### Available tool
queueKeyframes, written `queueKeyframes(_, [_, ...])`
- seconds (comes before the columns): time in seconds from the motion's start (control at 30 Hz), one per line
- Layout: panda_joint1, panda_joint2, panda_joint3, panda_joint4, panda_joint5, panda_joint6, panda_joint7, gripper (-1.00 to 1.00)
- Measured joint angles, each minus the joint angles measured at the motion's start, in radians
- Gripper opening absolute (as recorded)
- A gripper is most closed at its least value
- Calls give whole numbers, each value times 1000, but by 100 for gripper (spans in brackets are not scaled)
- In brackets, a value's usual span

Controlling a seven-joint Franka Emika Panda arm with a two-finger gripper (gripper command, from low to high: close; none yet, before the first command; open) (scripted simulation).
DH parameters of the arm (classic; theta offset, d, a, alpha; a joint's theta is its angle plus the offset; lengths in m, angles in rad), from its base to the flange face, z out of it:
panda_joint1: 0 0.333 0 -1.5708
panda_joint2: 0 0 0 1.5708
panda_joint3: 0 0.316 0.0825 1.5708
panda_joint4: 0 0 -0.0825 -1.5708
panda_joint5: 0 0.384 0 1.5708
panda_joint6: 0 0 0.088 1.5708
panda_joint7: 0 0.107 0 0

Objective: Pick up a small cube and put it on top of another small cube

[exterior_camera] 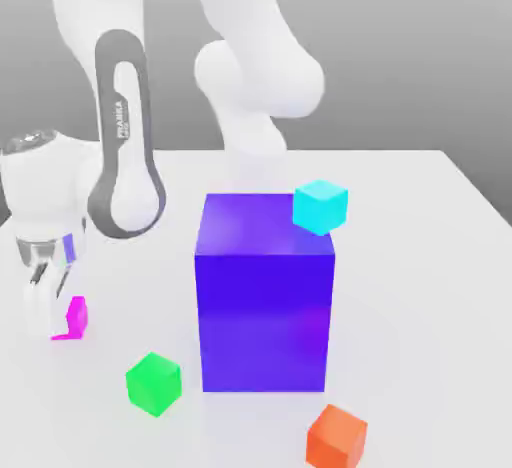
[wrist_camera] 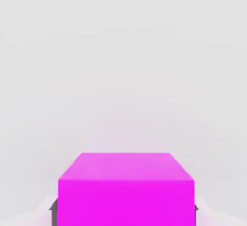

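At the exterior view's lower left, the gripper (exterior_camera: 58, 321) pinches the magenta cube (exterior_camera: 75, 316) on the white table (exterior_camera: 440, 256), left of the big blue-violet block (exterior_camera: 265, 296), jaws pressed against its sides.

I see a plain magenta small cube (exterior_camera: 75, 317) between my jaws, plus a blue-violet block (exterior_camera: 265, 301), cyan cube (exterior_camera: 321, 206), green cube (exterior_camera: 153, 383), orange cube (exterior_camera: 336, 437), white surface (exterior_camera: 430, 286).

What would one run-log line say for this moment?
gripper: shut on pink cube | cube: on table | stacking: not yet done
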Motion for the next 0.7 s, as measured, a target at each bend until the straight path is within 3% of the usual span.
queueKeyframes(0.23, [48, -220, -62, -41, -129, -177, 99, -100])
queueKeyframes(0.7, [386, -334, 112, 23, -170, -355, 209, -100])
